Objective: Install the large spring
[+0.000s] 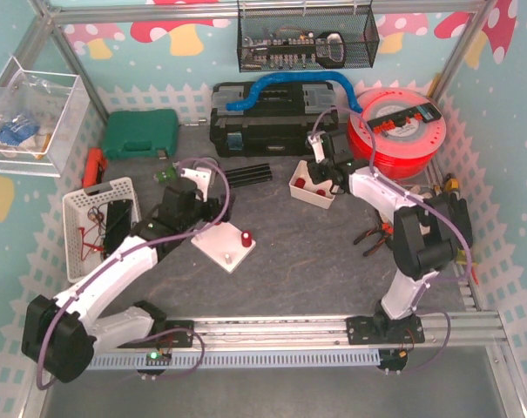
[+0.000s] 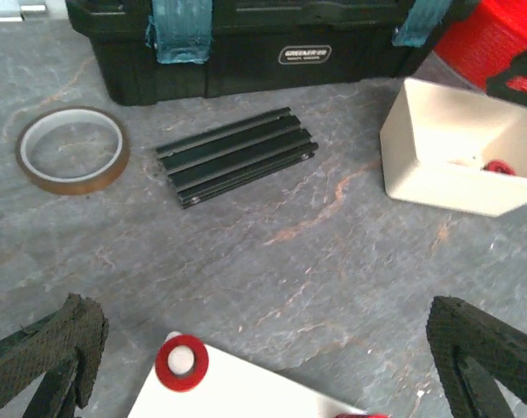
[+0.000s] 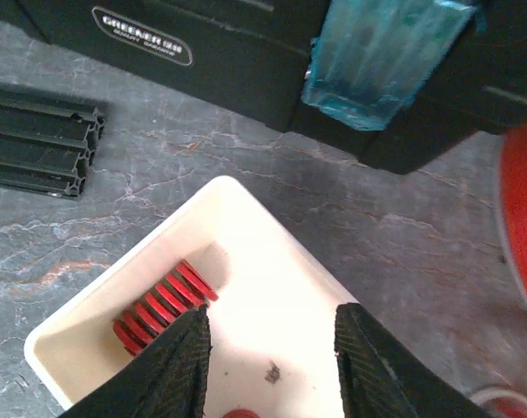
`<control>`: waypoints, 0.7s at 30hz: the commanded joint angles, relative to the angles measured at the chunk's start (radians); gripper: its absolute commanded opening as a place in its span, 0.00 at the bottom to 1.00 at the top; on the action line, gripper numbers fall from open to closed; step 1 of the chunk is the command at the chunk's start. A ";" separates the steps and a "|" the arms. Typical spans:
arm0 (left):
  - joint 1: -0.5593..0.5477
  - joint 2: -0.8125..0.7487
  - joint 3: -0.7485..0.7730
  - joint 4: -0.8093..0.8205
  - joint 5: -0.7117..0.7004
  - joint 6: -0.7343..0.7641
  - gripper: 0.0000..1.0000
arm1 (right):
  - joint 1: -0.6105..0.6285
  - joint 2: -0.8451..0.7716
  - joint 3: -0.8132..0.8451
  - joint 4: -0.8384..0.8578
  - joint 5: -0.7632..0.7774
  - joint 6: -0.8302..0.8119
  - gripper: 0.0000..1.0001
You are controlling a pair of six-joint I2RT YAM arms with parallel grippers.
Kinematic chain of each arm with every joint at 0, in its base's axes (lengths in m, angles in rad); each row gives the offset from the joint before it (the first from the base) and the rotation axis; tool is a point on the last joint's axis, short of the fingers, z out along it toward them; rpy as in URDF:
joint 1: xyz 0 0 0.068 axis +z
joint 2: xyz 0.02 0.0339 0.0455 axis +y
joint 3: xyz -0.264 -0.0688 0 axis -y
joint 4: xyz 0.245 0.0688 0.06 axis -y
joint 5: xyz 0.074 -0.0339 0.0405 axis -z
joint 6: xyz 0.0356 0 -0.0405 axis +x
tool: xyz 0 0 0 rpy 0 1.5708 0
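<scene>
**Large spring lying in the bin; both grippers spread and empty**

Right arm: the right gripper (image 3: 272, 338) hangs over the white bin (image 3: 272, 270). Its pads are spread apart with nothing between them. The large spring (image 3: 163, 305), a red coil, lies on its side on the bin floor, along the wall on the side of the black rail (image 3: 37, 144). In the wrist view the left-hand pad overlaps the coil's lower end; I cannot tell whether they touch. A second red piece shows at the bottom edge of that view, cut off too much to identify.

Left arm: the left gripper (image 2: 265, 335) sits high over the table (image 2: 333, 261), jaws wide apart and holding nothing. The white plate (image 2: 246, 396) lies just below it in the wrist view. A red ring (image 2: 182, 361) sits around a pale peg near the plate's corner.

Layout, top view: the bin stands on the table apart from the plate, toward the back right, not touching it. The black toolbox (image 1: 276, 122) is at the rear, with the rail lying flat in front of it. The tape roll (image 2: 71, 148) lies flat beside the rail. The red spool (image 1: 394, 131) is just right of the toolbox.
</scene>
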 commanded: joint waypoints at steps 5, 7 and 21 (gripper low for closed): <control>-0.283 -0.117 -0.203 0.196 -0.475 0.142 0.99 | -0.027 0.160 0.190 -0.206 -0.138 0.081 0.37; -0.316 -0.106 -0.214 0.196 -0.506 0.129 0.99 | -0.029 0.219 0.264 -0.318 -0.093 0.115 0.39; -0.308 -0.097 -0.008 0.052 -0.396 0.023 0.99 | -0.030 0.291 0.463 -0.516 -0.017 0.523 0.54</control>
